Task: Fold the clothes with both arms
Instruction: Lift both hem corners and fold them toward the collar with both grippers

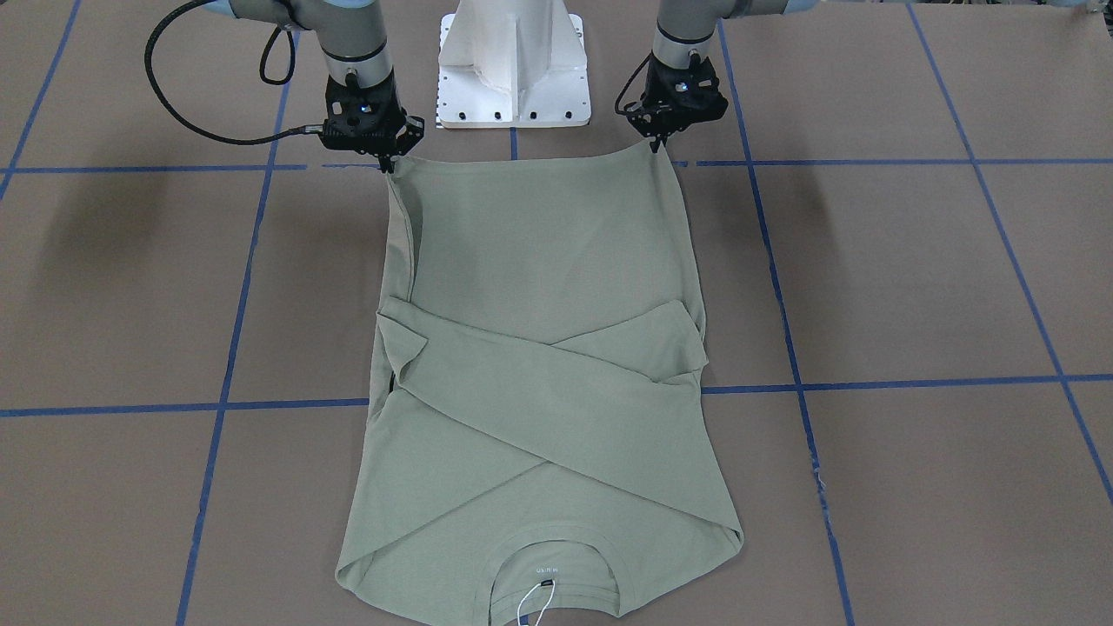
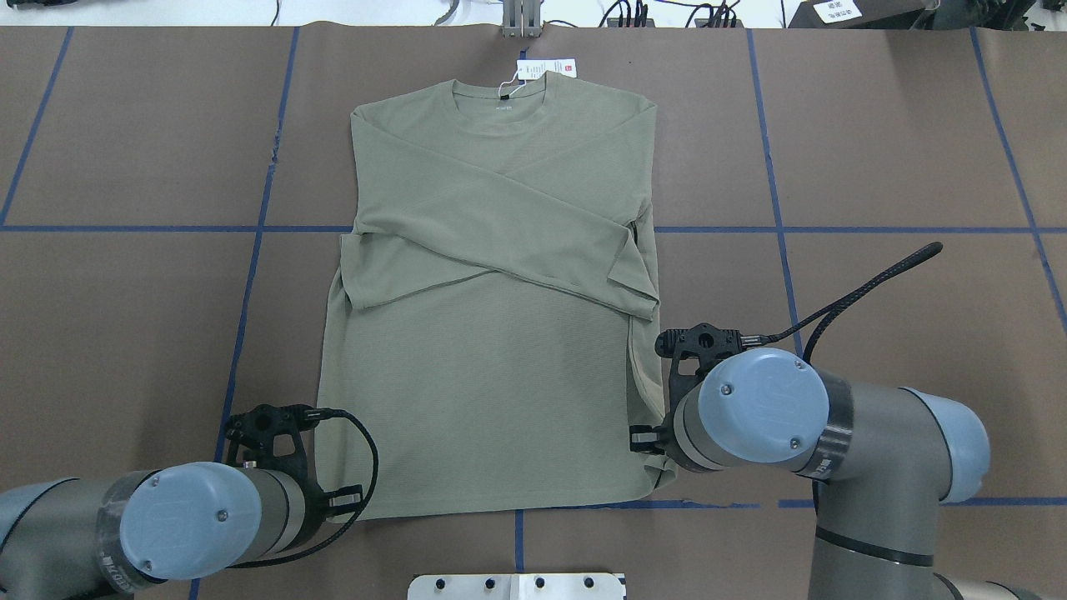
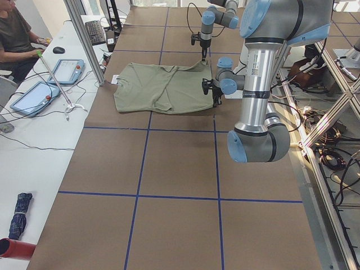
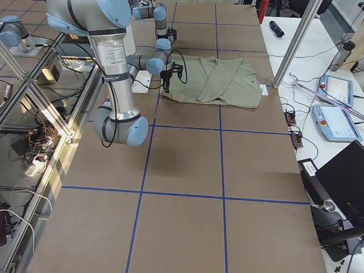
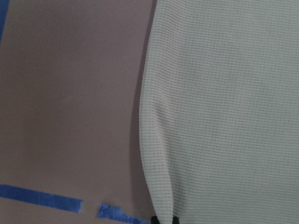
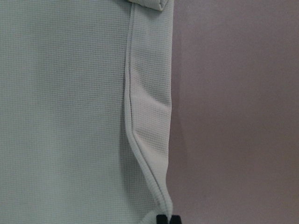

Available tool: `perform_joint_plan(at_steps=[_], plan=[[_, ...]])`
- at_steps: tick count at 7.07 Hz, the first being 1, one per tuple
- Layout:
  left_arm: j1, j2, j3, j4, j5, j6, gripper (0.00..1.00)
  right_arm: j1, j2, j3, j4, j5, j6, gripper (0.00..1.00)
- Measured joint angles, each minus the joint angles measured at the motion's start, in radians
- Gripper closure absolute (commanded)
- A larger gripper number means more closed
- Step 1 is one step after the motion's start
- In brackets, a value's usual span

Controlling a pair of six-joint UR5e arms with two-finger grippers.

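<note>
The sage-green long-sleeved shirt (image 1: 539,287) (image 2: 492,333) lies flat on the brown table, both sleeves crossed over its chest and the collar at the far side from the robot. Its white hang tag (image 2: 546,68) rests beside the collar. My left gripper (image 1: 658,141) (image 5: 163,219) is shut on one bottom hem corner. My right gripper (image 1: 388,162) (image 6: 167,218) is shut on the other hem corner, where the side seam ridges up. Both corners look slightly raised off the table. In the overhead view the arms' wrists hide the fingertips.
The white pedestal base (image 1: 513,65) stands between the arms, just behind the hem. Blue tape lines (image 2: 775,229) grid the brown table cover. A person (image 3: 14,34) sits at a side desk with tablets (image 3: 67,70), beyond the collar end.
</note>
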Motion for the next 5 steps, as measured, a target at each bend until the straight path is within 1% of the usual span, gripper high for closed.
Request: perform_joint_plan(at_steps=[3,5], plan=[[0.010,-0.004,-0.156,0.185,-0.026,0.002,1.00,0.008,-0.113,0.139,-0.003,0.083,0.000,1.00],[0.073,-0.005,-0.213,0.219,-0.053,-0.022,1.00,0.009,-0.178,0.214,-0.005,0.150,0.001,1.00]])
